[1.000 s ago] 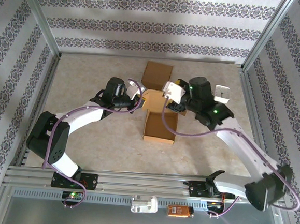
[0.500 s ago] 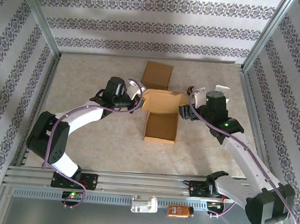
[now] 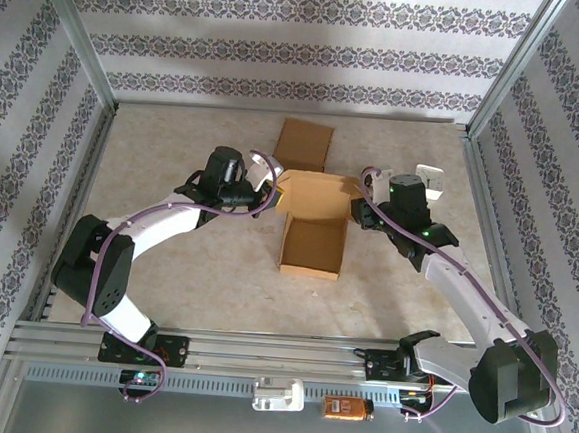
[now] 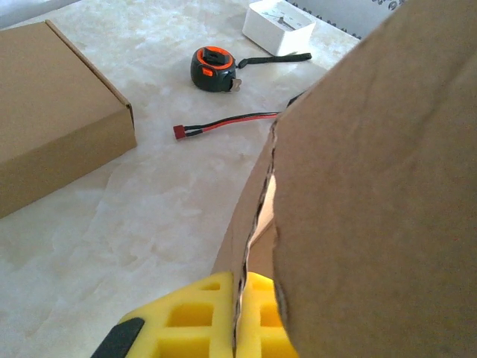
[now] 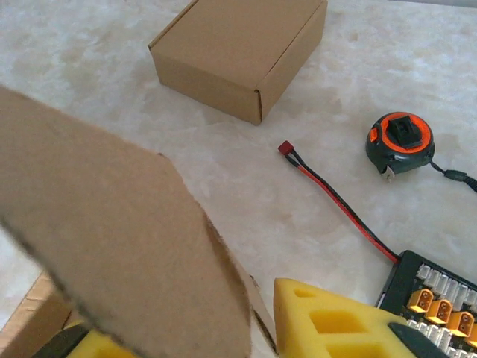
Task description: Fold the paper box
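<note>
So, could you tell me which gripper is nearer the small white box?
Right. The right gripper is at the paper box's right side, close beside the white box; the left gripper pinches its left side, across the paper box from it.

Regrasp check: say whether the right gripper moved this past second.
Yes: right gripper shifted right, from over the open box to its right edge.

A pale, marble-patterned counter [image 3: 213, 291] stands enclosed by a back wall [image 3: 304, 37] and 2 side walls [image 3: 16, 125], all papered in grey floral stripes on white. Aluminium posts [image 3: 78, 34] rise at the far corners; a metal rail [image 3: 279, 352] lines the near edge. Light is soft, even.
</note>
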